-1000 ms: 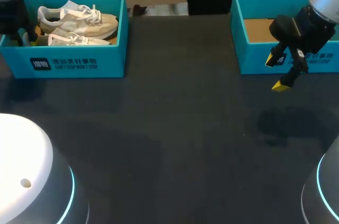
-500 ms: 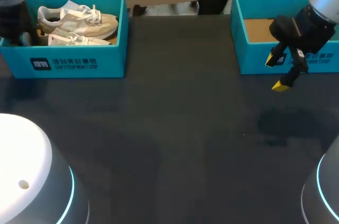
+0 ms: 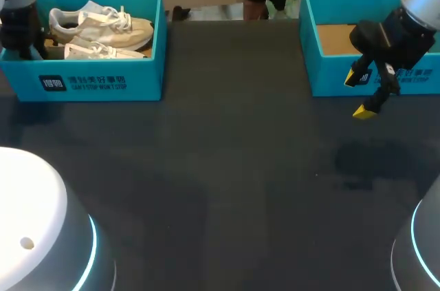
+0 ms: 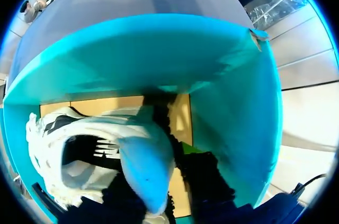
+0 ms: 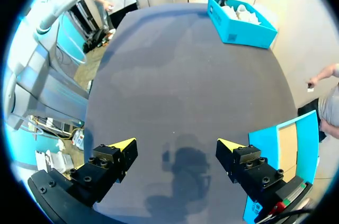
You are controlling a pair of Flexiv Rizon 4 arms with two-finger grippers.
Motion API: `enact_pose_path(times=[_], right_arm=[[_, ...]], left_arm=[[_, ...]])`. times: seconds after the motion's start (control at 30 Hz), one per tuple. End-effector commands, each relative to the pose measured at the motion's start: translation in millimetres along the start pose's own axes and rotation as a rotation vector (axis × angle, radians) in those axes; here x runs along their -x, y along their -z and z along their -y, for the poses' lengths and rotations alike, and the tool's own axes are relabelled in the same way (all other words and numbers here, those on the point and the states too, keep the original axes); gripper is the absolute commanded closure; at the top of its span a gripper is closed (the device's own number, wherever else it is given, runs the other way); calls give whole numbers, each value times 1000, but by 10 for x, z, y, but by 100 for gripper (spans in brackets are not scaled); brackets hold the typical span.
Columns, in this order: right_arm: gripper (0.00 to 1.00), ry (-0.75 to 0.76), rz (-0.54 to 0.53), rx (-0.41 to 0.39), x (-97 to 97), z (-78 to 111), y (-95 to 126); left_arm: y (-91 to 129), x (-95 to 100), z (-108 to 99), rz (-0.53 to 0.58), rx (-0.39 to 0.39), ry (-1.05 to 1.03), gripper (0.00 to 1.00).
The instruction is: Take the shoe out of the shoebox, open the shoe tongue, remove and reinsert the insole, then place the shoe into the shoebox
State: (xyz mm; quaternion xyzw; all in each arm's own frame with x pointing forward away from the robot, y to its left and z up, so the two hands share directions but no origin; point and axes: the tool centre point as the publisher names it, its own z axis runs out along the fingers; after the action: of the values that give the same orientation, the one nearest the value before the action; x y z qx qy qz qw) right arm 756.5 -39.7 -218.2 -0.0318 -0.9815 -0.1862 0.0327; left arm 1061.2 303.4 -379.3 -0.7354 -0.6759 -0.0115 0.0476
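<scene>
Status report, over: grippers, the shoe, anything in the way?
Right gripper open, empty, over the table by the second box. Left arm down in the shoebox, beside the shoes. Its wall close ahead.

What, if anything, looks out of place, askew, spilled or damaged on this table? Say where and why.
The left shoebox is torn at one corner of its rim. Both white sneakers lie inside the left shoebox. The right shoebox stands upright with only its cardboard floor showing. Neither box is tipped, and no spill shows on the dark table.
</scene>
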Motion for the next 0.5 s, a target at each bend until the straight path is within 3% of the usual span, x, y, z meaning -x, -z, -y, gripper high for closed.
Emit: enact_pose_path(times=[0.03, 0.23, 0.5], right_arm=[[0, 0, 0, -2, 2, 2, -7], [0, 0, 0, -2, 2, 2, -7], [0, 0, 0, -2, 2, 2, -7]], left_arm=[[25, 29, 2, -9, -3, -5, 100], [152, -6, 30, -39, -41, -38, 100], [506, -90, 49, -51, -57, -32, 100]])
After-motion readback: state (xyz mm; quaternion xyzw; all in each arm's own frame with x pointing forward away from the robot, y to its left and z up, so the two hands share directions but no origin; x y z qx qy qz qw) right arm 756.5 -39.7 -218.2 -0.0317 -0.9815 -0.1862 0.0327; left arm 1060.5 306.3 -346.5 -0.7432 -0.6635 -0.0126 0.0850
